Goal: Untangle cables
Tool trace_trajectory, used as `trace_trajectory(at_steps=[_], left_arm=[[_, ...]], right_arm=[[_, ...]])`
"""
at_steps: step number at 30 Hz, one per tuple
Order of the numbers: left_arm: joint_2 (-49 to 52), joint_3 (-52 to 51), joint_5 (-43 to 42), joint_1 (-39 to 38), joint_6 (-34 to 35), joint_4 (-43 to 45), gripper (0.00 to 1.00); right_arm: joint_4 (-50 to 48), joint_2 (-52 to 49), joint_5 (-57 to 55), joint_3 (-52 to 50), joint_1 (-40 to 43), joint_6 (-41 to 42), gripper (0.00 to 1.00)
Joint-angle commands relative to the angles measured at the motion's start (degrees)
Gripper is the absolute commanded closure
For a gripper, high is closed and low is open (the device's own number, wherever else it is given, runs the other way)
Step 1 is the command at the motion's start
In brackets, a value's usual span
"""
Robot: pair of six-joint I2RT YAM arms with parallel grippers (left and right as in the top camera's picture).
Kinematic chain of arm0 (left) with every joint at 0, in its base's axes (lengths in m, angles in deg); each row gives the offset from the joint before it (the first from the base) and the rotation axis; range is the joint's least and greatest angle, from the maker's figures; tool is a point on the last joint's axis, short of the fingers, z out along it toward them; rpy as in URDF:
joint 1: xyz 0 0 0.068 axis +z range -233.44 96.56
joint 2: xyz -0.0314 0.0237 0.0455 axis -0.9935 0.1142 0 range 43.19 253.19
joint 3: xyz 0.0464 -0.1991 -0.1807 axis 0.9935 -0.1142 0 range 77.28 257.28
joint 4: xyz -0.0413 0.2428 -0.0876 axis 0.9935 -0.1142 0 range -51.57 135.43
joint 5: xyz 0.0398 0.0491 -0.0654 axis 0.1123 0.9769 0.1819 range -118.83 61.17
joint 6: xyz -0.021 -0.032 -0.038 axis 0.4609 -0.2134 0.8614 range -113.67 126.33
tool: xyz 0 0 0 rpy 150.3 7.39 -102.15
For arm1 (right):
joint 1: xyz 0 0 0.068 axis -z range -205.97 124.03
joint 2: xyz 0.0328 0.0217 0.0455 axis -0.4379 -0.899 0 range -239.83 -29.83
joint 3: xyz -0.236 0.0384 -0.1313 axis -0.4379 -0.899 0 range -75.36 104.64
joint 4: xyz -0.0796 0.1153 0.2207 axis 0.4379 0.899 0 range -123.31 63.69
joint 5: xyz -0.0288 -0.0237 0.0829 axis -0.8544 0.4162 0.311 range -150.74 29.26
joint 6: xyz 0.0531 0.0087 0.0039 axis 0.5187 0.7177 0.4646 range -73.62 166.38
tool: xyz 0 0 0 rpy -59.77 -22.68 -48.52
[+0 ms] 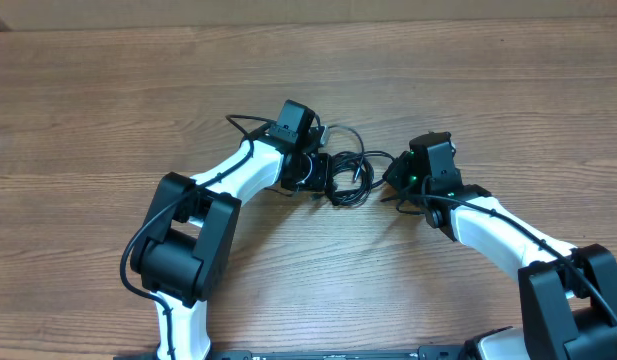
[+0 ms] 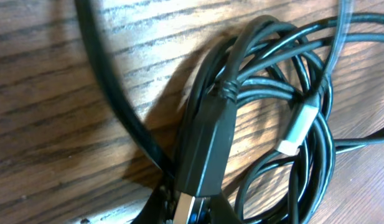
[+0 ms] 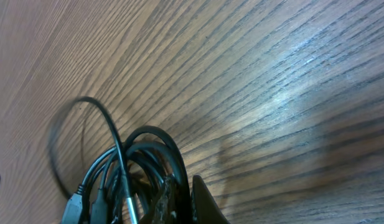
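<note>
Clamping a black plug of the cables (image 1: 346, 178), left gripper (image 2: 188, 210) was fully closed; right gripper (image 3: 201, 204) closed too, strands bunched against it, hold unclear. Bundle sat on table (image 1: 138, 90) between both.

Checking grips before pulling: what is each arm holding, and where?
Left fingers pinch a black plug at its metal end; right fingers seemingly clamp looped cables.

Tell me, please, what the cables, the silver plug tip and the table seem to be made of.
The cables look like black rubber or plastic sheathing, smooth, faintly glossy. The plug tip is likely metal: silver-grey with a dull shine. The table is wood or wood-look laminate: brown grain lines, slight gloss.
</note>
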State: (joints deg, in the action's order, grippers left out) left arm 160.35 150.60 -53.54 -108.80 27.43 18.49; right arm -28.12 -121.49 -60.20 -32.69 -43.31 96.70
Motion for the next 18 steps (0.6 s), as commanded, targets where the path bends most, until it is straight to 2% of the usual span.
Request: trace_trajectory(at_steps=[1, 7, 14, 18], left_arm=[[3.6, -0.6, 1.2, -0.1, 0.8, -0.6, 0.96], [0.5, 1.7, -2.1, 2.5, 0.8, -4.6, 0.96], [-5.8, 5.2, -19.2, 8.2, 0.8, -4.5, 0.96], [-7.8, 7.0, -28.4, 11.3, 4.2, -4.3, 0.96]], right_arm=[[-0.3, -0.1, -0.4, 0.0, -0.2, 0.2, 0.96], [0.3, -0.1, -0.5, 0.0, -0.2, 0.2, 0.96], [0.1, -0.1, -0.5, 0.0, -0.2, 0.2, 0.96], [0.1, -0.1, -0.5, 0.0, -0.2, 0.2, 0.96]])
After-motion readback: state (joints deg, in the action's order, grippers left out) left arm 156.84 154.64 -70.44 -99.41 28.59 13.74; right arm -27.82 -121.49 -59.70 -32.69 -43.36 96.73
